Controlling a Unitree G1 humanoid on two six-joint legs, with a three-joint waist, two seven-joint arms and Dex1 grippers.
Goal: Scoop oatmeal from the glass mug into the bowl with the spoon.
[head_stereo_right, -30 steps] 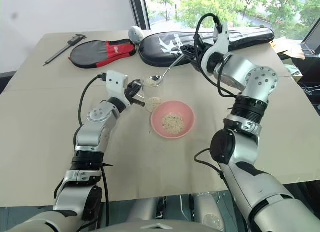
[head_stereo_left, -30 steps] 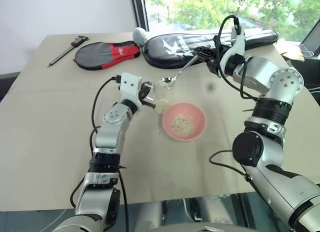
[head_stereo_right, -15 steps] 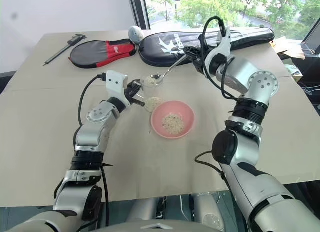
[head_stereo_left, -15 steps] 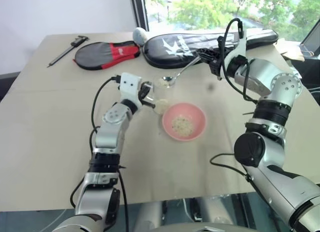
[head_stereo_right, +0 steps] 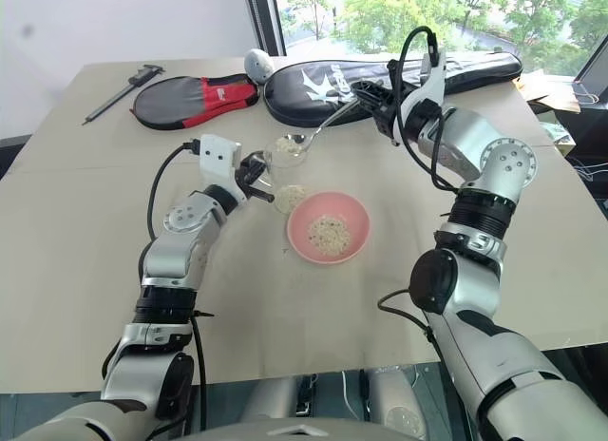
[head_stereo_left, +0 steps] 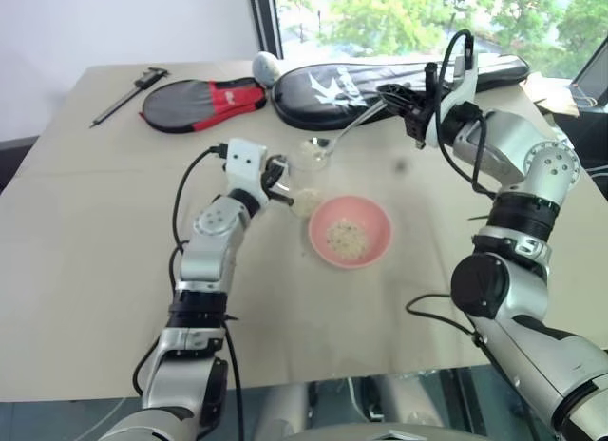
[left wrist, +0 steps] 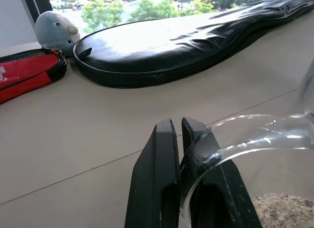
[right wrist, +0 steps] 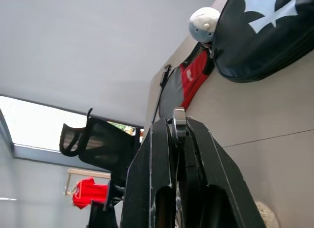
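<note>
The glass mug (head_stereo_left: 306, 180) stands just left of the pink bowl (head_stereo_left: 378, 216), with pale oatmeal (left wrist: 284, 212) at its bottom. My left gripper (head_stereo_left: 276, 175) is shut on the mug's handle side, its black fingers (left wrist: 162, 174) pressed together against the glass (left wrist: 255, 134). More oatmeal (head_stereo_left: 347, 237) lies in the bowl. Behind the bowl, my right gripper (head_stereo_left: 397, 97) is raised and shut on the spoon's handle (right wrist: 179, 121). The spoon (head_stereo_left: 347, 129) slants down to the left, its small bowl (head_stereo_left: 316, 148) at the mug's mouth.
A long black racket cover (head_stereo_left: 332, 85) and a red-and-black paddle cover (head_stereo_left: 204, 104) lie at the far side of the table, with a grey plush toy (head_stereo_left: 265, 67) between them. A black caliper (head_stereo_left: 128, 94) lies at the far left.
My right wrist has rolled and its gripper has shifted slightly to the right. The spoon's bowl has stayed at the mug's mouth. The left gripper and the mug have not moved.
</note>
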